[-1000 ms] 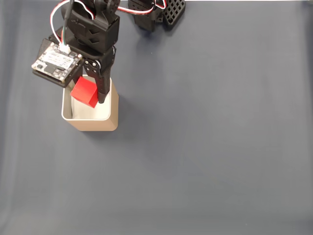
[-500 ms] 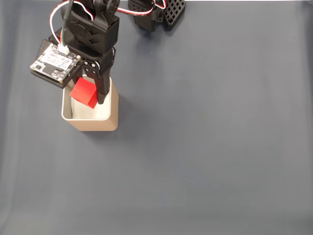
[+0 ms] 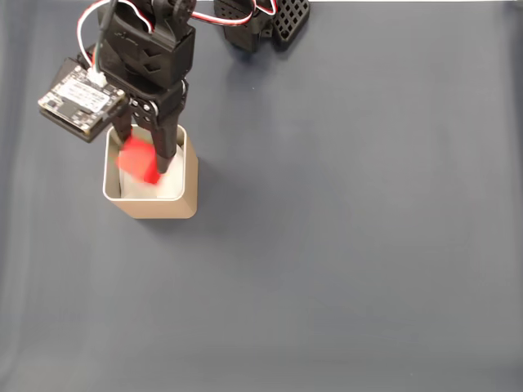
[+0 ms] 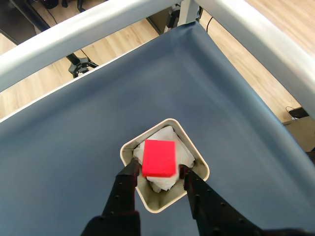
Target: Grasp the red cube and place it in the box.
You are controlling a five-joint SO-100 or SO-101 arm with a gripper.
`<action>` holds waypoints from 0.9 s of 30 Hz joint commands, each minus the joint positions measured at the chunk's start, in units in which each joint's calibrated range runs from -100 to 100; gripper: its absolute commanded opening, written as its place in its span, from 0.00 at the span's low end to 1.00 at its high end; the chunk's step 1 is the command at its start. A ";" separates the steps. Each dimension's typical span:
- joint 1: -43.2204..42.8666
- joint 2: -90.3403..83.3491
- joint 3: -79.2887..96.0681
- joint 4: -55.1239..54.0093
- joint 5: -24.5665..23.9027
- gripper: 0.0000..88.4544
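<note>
The red cube (image 3: 139, 161) shows as a motion-blurred red patch over the mouth of the tan box (image 3: 155, 207) in the fixed view. My gripper (image 3: 145, 157) reaches down into the box from above, its black fingers spread to either side of the cube. In the wrist view the cube (image 4: 159, 158) sits sharp between the two fingertips of the gripper (image 4: 158, 171), with a thin gap on each side, above the white paper lining of the box (image 4: 198, 158). The gripper is open and the cube is loose.
The box stands at the upper left of the dark blue cloth (image 3: 343, 245). The arm's base and a black perforated part (image 3: 290, 18) sit at the top edge. In the wrist view a pale frame rail (image 4: 88, 24) borders the table.
The fingers have spread apart and the camera board has swung left. The cube, held steady before, is now blurred and lower in the box mouth.
</note>
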State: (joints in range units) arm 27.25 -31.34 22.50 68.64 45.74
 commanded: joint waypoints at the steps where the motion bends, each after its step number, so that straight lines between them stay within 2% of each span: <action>1: 0.69 -0.90 -1.35 -1.06 -0.44 0.29; 12: 1.12 -1.50 -0.71 -3.11 -0.59 0.43; 27: 1.62 -3.06 0.75 -5.00 -0.34 0.46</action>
State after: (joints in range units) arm 28.22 -31.52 24.23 64.74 45.01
